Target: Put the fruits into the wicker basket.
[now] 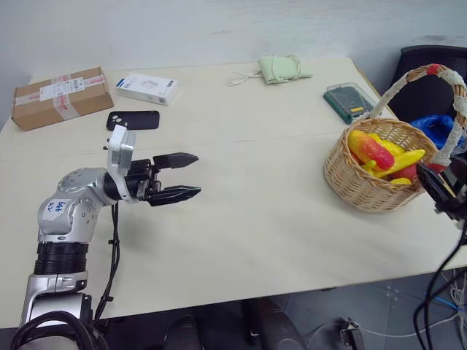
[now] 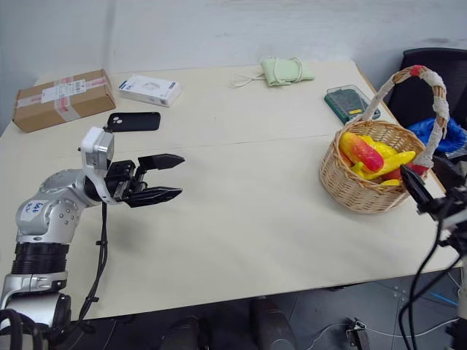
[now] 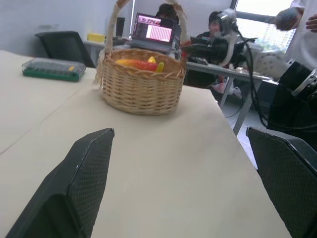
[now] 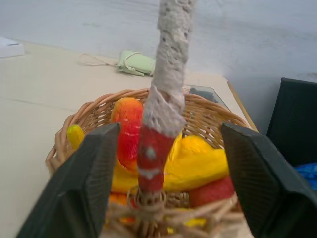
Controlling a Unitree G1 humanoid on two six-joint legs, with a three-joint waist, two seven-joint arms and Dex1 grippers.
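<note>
The wicker basket (image 1: 363, 186) stands near the table's right edge, its tall corded handle (image 1: 408, 79) arching over it. Inside lie the fruits: a red-to-yellow mango (image 1: 371, 148) and a yellow banana (image 1: 400, 161), with more red and yellow pieces under them. My right gripper (image 4: 168, 191) is open at the basket's near right rim. Its fingers (image 2: 412, 191) straddle the red-banded foot of the handle (image 4: 151, 158) with a gap on each side. My left gripper (image 1: 197, 175) hangs open and empty over the table's left half, pointing towards the basket (image 3: 141, 84).
At the back left lie a brown cardboard box (image 1: 62, 97), a white box (image 1: 147, 88) and a black phone (image 1: 133, 119). A green pouch (image 1: 283, 68) and a green case (image 1: 349, 102) sit at the back right. A black chair (image 1: 430, 73) with a blue bag (image 1: 436, 127) stands behind the basket.
</note>
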